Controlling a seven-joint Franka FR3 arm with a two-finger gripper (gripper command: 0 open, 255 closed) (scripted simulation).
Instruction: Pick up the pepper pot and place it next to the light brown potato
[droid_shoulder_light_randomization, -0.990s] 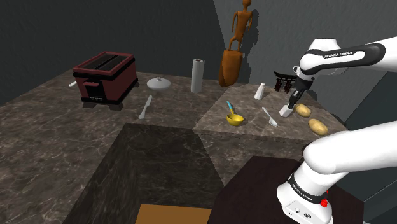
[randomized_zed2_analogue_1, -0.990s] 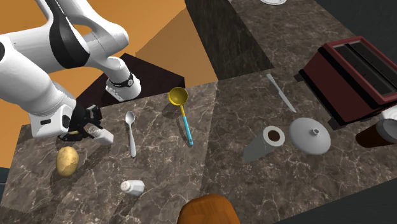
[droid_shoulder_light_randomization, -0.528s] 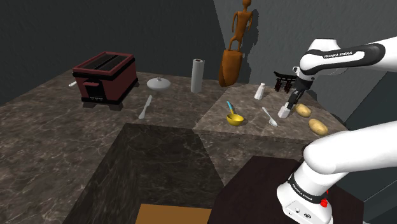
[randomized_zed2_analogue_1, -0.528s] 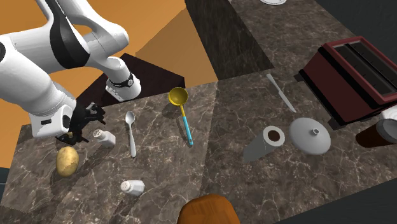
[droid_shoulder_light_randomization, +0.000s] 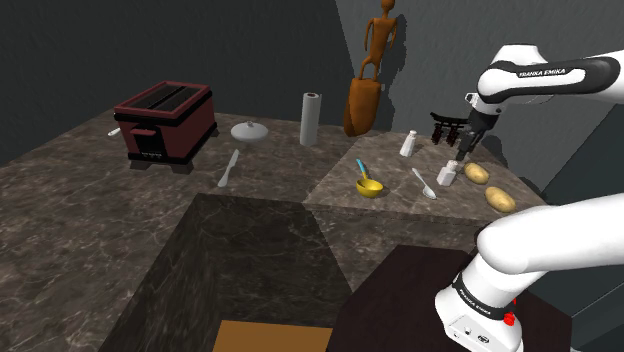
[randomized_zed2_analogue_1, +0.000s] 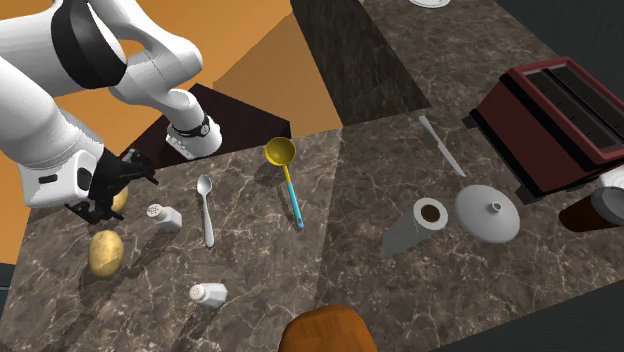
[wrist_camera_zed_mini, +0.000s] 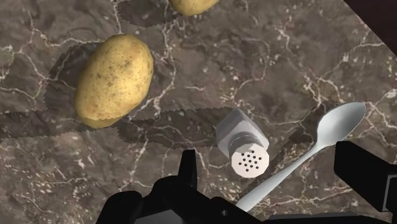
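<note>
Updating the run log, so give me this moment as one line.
pepper pot: on counter, unheld, beside potato | gripper: open, above pot | spoon: pot's other side

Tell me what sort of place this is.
Probably a kitchen: a dark marble counter carries a dark red toaster, a paper towel roll, and a potato beside a pepper pot.

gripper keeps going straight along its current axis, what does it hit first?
Most likely the pepper pot, which sits in line between the open gripper's fingers. The spoon lies right beside it; depth is unclear.
</note>
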